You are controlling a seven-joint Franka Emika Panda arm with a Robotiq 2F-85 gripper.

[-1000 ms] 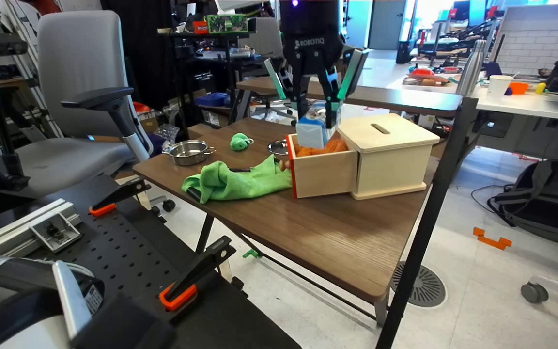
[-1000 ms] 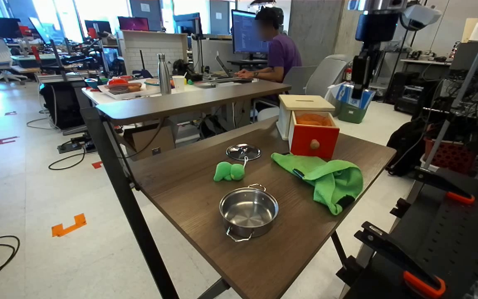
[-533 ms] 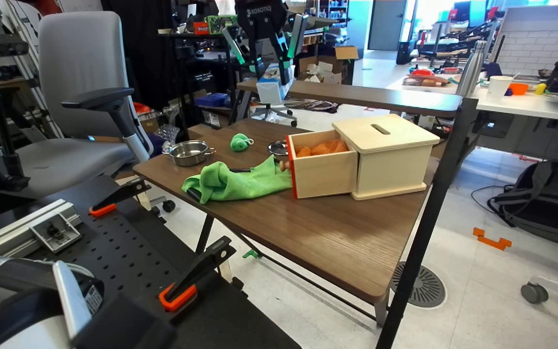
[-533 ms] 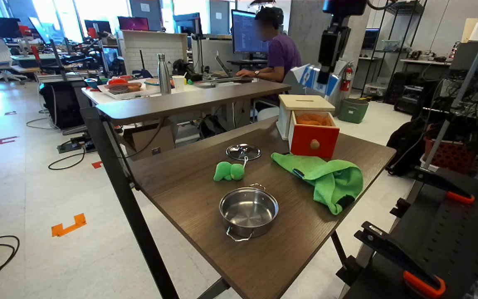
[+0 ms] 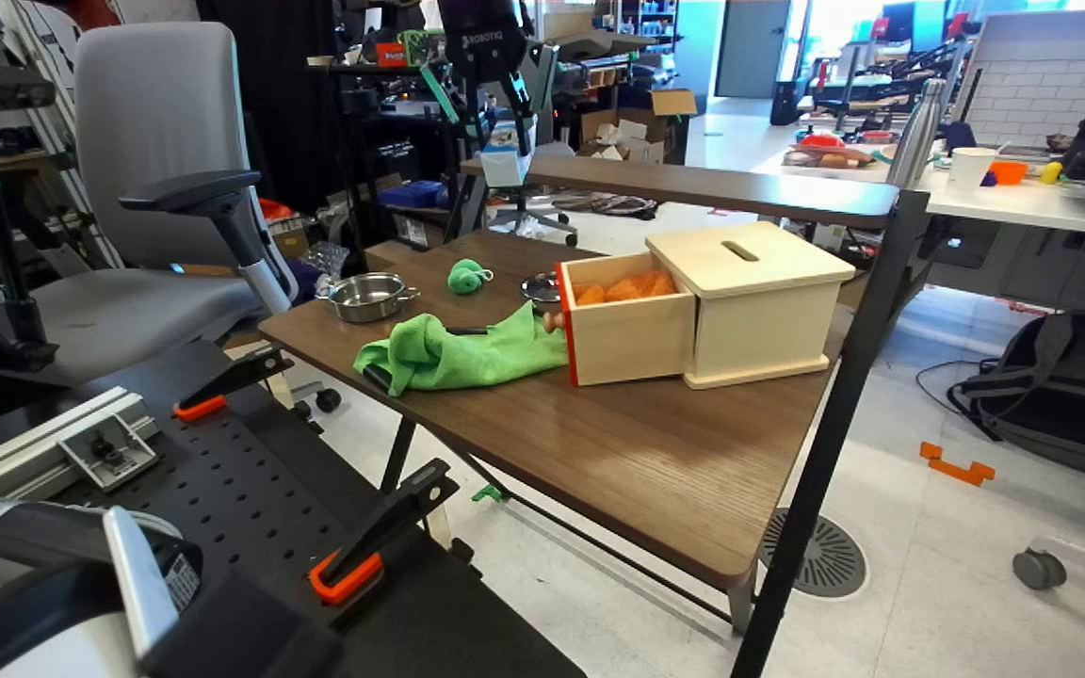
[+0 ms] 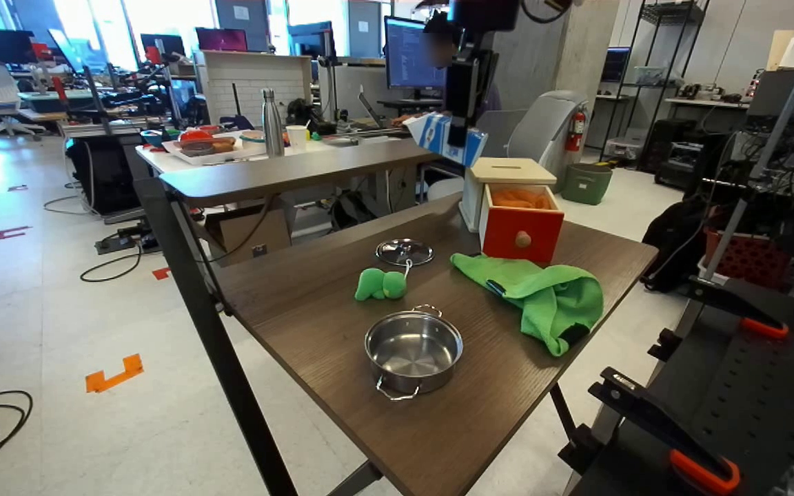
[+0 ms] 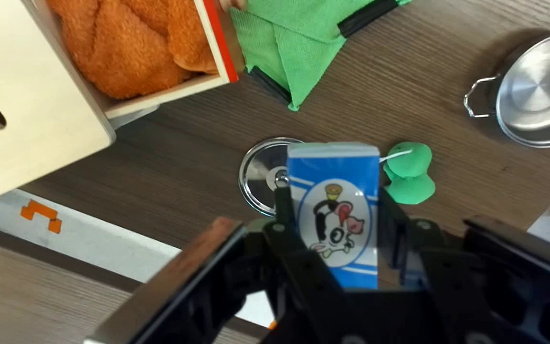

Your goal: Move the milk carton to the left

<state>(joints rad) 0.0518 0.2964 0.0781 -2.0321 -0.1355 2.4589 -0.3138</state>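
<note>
Gripper (image 5: 505, 143) hangs in from the top edge in both exterior views, fingers (image 6: 461, 100) pointing downward with a slight lean, green-edged plates (image 5: 545, 77) splayed wide on either side of its body. Fingers clamped on the milk carton (image 7: 334, 220), one against each long edge in the wrist view. Carton aloft, well above the table (image 5: 693, 490); in an exterior view it sits lengthwise in the grip, sloping a little down to the right, blue and white side showing. Wrist view, looking down: cow print in a white oval faces the camera; carton covers part of the pot lid (image 7: 263, 167), green toy (image 7: 409, 160) just to its right. Wooden box (image 5: 764, 315) stands on the table, carton apart from it, though the two overlap in an exterior view. Drawer (image 6: 520, 224) stands pulled out, red front, orange fuzzy cloth (image 7: 127, 52) inside. Green cloth (image 6: 555, 296) lies crumpled before it; pot (image 6: 414, 355) upright on the table. In an exterior view carton hides part of the raised shelf (image 5: 693, 184) near its end; gap between them cannot be told
</note>
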